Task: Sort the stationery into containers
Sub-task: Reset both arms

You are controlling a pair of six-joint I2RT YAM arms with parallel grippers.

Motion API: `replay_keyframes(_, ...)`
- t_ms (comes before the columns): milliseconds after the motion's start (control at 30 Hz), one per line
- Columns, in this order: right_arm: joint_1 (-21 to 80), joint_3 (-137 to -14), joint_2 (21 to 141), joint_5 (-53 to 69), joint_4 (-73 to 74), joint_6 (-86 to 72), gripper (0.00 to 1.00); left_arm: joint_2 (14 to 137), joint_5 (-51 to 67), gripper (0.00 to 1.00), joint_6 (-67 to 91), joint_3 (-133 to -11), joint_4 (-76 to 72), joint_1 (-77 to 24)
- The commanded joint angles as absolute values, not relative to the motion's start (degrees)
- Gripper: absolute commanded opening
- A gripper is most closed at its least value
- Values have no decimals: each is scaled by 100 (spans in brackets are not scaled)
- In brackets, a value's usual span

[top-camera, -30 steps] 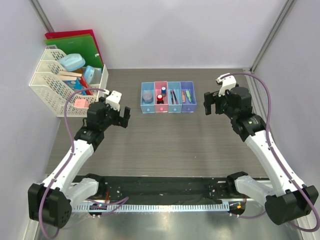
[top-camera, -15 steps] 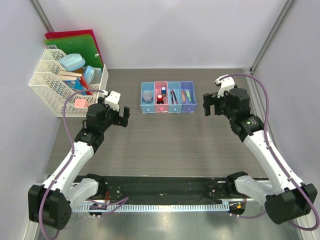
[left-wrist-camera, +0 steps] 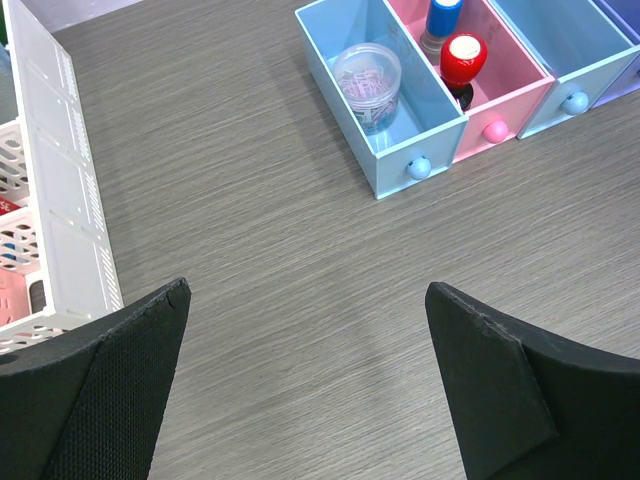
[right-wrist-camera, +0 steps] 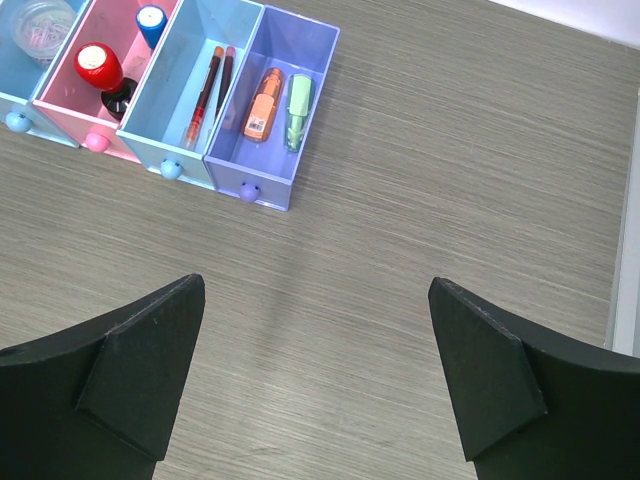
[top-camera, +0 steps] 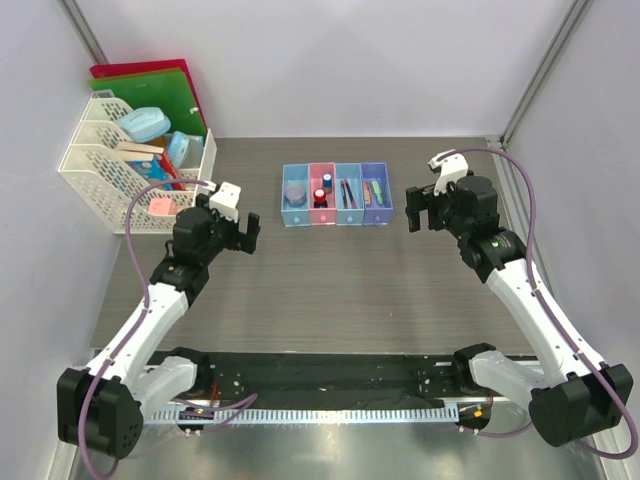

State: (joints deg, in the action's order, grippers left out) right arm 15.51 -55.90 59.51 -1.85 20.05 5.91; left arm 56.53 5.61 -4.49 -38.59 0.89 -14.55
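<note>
The containers (top-camera: 336, 219) are a row of four joined bins in mid-table. The stationery lies inside them. A clear jar of clips (left-wrist-camera: 367, 72) fills the left light blue bin (left-wrist-camera: 445, 145). A red-topped piece (left-wrist-camera: 463, 60) and a blue piece (left-wrist-camera: 443, 15) stand in the pink bin. Two thin pens (right-wrist-camera: 205, 90) lie in the second blue bin. An orange marker (right-wrist-camera: 262, 105) and a green piece (right-wrist-camera: 297, 100) share the purple bin (right-wrist-camera: 275, 195). My left gripper (top-camera: 250, 235) (left-wrist-camera: 308, 288) hovers open left of the row, holding nothing. On the right, my right gripper (top-camera: 413, 210) (right-wrist-camera: 317, 283) is open too.
A white lattice rack (top-camera: 110, 165) (left-wrist-camera: 60, 200) with boxes stands at the far left, with green and red folders (top-camera: 150, 85) behind it. Bare wood-grain table lies under both grippers. A metal frame post (top-camera: 530, 90) rises at the right rear.
Almost nothing: both arms have shifted by a tiny amount, and both sets of jaws stay wide apart.
</note>
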Motion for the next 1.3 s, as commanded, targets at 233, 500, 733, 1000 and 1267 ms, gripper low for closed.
replay_keyframes(233,1521,-5590,5897,-237,1679,580,100,5669,571,100,-369,-3832,-229,-1433)
replay_keyframes(500,1529,-5572,5889,-211,1679,580,100,5678,571,100,-352,-3823,-229,-1433)
replay_keyframes(733,1529,-5564,5889,-176,1679,589,100,5704,589,100,-360,-3832,-237,-1433)
replay_keyframes(1000,1529,-5555,5880,-158,1670,598,100,5704,606,100,-360,-3823,-229,-1424)
replay_keyframes(1267,1529,-5555,5880,-167,1679,589,100,5713,606,100,-352,-3823,-229,-1424)
